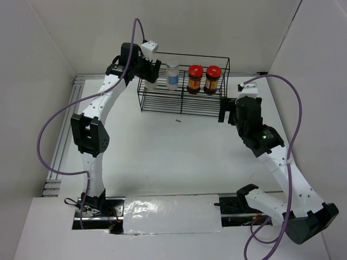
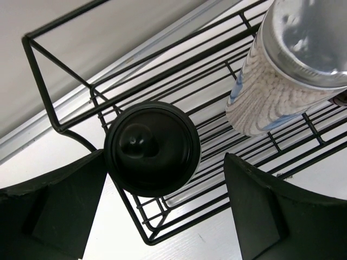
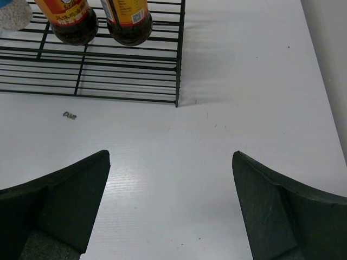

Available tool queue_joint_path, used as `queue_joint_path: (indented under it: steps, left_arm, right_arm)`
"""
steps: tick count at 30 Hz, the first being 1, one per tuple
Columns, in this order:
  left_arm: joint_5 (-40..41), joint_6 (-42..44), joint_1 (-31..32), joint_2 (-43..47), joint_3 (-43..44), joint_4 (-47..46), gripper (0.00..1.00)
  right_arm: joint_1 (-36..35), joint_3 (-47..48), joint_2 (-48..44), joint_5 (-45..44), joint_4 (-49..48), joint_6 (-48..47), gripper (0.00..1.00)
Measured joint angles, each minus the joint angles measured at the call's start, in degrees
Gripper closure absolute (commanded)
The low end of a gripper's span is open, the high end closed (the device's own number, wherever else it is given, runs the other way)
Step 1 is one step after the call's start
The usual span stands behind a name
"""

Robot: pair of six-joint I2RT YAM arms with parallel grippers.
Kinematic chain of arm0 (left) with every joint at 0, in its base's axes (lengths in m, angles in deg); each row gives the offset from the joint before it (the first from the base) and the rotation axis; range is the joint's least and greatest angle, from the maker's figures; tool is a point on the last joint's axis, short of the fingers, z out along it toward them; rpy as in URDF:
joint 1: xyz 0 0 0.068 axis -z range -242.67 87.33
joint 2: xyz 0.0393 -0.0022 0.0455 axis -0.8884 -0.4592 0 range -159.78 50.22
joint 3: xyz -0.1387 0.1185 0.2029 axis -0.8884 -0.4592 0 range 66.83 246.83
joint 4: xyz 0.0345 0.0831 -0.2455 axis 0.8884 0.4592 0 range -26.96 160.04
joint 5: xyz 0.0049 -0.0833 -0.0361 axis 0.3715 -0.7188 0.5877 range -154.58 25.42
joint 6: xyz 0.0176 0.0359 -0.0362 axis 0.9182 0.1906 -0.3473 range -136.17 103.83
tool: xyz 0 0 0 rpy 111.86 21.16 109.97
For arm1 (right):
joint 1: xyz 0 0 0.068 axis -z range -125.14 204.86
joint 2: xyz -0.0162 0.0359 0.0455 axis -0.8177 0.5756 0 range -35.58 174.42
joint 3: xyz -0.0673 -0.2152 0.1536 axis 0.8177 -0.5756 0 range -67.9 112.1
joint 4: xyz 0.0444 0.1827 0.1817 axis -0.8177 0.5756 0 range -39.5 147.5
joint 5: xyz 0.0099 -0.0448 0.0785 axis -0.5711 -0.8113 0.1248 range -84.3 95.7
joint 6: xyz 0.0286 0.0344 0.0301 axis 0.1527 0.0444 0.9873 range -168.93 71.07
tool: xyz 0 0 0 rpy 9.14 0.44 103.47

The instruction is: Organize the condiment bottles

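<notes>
A black wire rack (image 1: 168,103) stands at the back of the table with all four condiment bottles upright in a row. From the left these are a white black-capped bottle (image 1: 150,84), a white blue-labelled silver-capped bottle (image 1: 172,75) and two brown red-lidded jars (image 1: 195,78) (image 1: 212,79). My left gripper (image 1: 150,71) is open above the rack's left end. In the left wrist view its jaws (image 2: 165,157) straddle the black cap (image 2: 152,149), and the silver-capped bottle (image 2: 276,92) stands beside it. My right gripper (image 1: 226,110) (image 3: 169,157) is open and empty over bare table by the rack's right end.
The rack's front right corner (image 3: 178,100) lies just ahead of the right gripper, with the two jars (image 3: 73,24) (image 3: 129,21) behind it. A small speck of debris (image 1: 178,121) (image 3: 69,115) lies in front of the rack. A shiny sheet (image 1: 173,214) covers the near edge.
</notes>
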Motion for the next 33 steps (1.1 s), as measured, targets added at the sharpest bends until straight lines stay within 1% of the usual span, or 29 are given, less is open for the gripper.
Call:
queue_joint_path:
  steps: [6, 11, 14, 16, 18, 19, 21, 22, 26, 29, 33]
  left_arm:
    - [0.1, 0.0, 0.0, 0.5, 1.0, -1.1, 0.01]
    - [0.0, 0.0, -0.1, 3.0, 1.7, -0.5, 0.01]
    - [0.0, 0.0, -0.2, 7.0, 1.7, -0.4, 0.01]
    - [-0.5, 0.1, -0.7, 11.2, 0.5, -0.3, 0.01]
    - [-2.3, 0.0, -2.3, 16.8, -1.8, 0.0, 0.01]
    - [-3.6, 0.0, -4.2, 20.2, -3.5, 0.5, 0.01]
    - [-5.6, -0.2, -8.6, 26.3, -8.0, 0.3, 0.01]
    - [-6.8, -0.3, -11.8, 29.8, -11.5, 0.0, 0.01]
    - [-10.5, -1.4, -24.9, 41.0, -29.8, -0.7, 0.01]
    - [-13.4, -1.5, -30.4, 43.9, -44.1, -0.9, 0.01]
    - [-16.3, -1.7, -35.1, 44.1, -60.5, 0.7, 0.01]
  right_arm:
    - [1.4, -0.1, 2.9, 1.6, 0.2, 0.0, 0.00]
    - [3.6, -1.7, 5.6, 4.6, 0.3, 0.0, 0.00]
    - [6.4, -2.5, 6.9, 6.9, 0.1, 0.1, 0.00]
    - [9.0, -2.9, 8.2, 8.3, 0.0, 0.5, 0.00]
    - [12.4, -3.7, 9.7, 10.1, -0.4, 0.9, 0.00]
    - [14.6, -4.5, 10.6, 11.3, -0.8, 1.4, 0.00]
    - [18.2, -6.1, 11.8, 13.0, -1.1, 2.4, 0.00]
    - [19.9, -7.4, 12.3, 13.7, -1.8, 3.3, 0.00]
    - [24.3, -11.5, 13.3, 16.3, -2.2, 7.9, 0.00]
    - [26.2, -11.6, 15.1, 16.2, -2.3, 12.1, 0.00]
    - [26.8, -8.7, 20.5, 14.5, -0.3, 15.5, 0.00]
